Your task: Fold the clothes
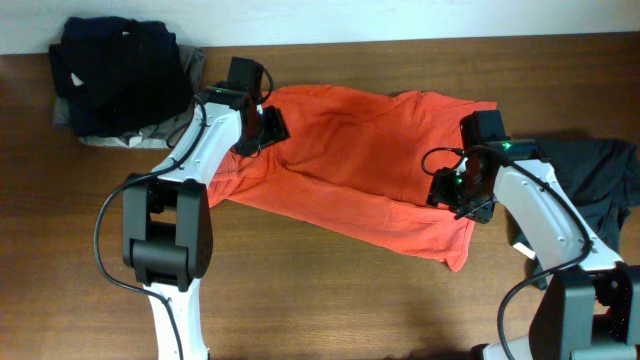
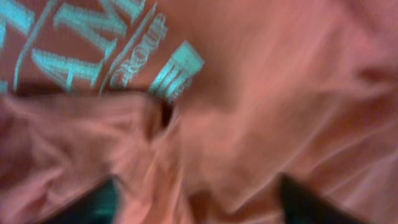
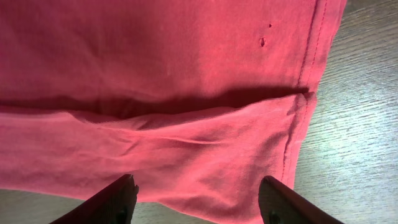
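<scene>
Brown woodgrain table (image 1: 330, 300) — rumpled red-orange cotton T-shirt (image 1: 370, 170) — both jaws wide apart.

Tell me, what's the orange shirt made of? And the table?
The orange shirt looks like soft matte knit cloth, maybe cotton: it wrinkles, drapes and has a stitched hem. The table looks like brown wood or wood-look laminate: grain lines show.
</scene>
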Available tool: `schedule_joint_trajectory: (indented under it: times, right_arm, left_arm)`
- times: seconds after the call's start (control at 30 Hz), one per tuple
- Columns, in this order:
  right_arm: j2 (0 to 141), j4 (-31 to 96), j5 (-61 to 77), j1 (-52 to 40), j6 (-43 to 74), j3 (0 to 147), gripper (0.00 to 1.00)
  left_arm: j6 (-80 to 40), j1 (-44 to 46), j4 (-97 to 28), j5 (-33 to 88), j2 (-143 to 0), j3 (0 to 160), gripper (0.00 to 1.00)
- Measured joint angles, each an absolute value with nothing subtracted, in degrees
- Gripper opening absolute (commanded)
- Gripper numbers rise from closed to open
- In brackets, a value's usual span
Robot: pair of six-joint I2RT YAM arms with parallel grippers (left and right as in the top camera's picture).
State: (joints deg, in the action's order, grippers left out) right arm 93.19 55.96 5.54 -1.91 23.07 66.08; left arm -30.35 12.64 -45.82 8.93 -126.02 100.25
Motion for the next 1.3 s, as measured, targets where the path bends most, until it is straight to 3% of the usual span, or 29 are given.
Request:
schedule_joint_trajectory:
  times: [0.6,0.8,1.03,1.3]
  right_arm:
    - [93.21,54.76,5.52,-1.91,23.09,66.08,0.68]
    - [93.21,55.00,5.52,-1.91,23.07,66.08,0.68]
    - [93.21,53.65,5.54,-1.91,23.09,66.08,0.68]
    - [93.23,53.69,5.52,-1.91,23.14,66.08,0.68]
  left_arm:
    - [-28.47,10.41,-67.61,6.55,-126.02,109.56,0.99]
    - [-30.28,10.07,-78.72,0.01,-126.02,110.52,0.99]
    - [-21.45,8.93,-78.06,-11.00,-126.02,110.54,0.99]
    - [-7.31,9.04,-73.43,-13.17,-126.02,110.21,0.99]
